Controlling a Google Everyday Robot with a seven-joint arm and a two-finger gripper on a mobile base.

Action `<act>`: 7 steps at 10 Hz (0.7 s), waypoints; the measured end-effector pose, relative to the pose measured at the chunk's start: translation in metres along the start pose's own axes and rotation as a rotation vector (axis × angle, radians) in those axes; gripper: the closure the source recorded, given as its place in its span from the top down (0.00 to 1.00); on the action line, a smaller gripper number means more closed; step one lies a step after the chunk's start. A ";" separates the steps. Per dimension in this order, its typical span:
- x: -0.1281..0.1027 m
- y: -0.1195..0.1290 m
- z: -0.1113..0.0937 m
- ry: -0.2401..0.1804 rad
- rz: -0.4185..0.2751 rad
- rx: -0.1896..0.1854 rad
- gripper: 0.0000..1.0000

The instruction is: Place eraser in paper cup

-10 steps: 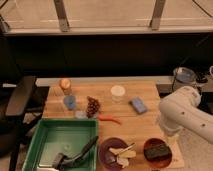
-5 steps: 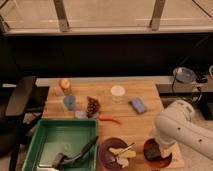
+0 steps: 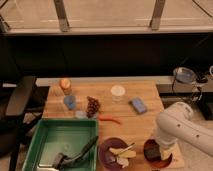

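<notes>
I've swung the arm down to the near-right bowl (image 3: 167,161), gripper (image 3: 161,148) now at the eraser (image 3: 151,153); its opening I can't tell, paper cup (image 3: 118,93) far off.

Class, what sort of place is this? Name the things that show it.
Probably a robot test lab: a wooden table set with a green tray, a paper cup, and the robot's gripper low over the red bowl.

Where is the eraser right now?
In the camera view, the eraser lies in the red bowl, front right beside the purple bowl, under the pincer.
</notes>
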 end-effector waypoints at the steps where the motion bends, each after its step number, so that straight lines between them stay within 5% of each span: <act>1: 0.001 0.000 0.006 -0.008 0.001 -0.014 0.65; 4: 0.003 0.003 0.017 -0.025 0.006 -0.043 0.65; 7: 0.003 0.007 0.023 -0.031 -0.003 -0.049 0.39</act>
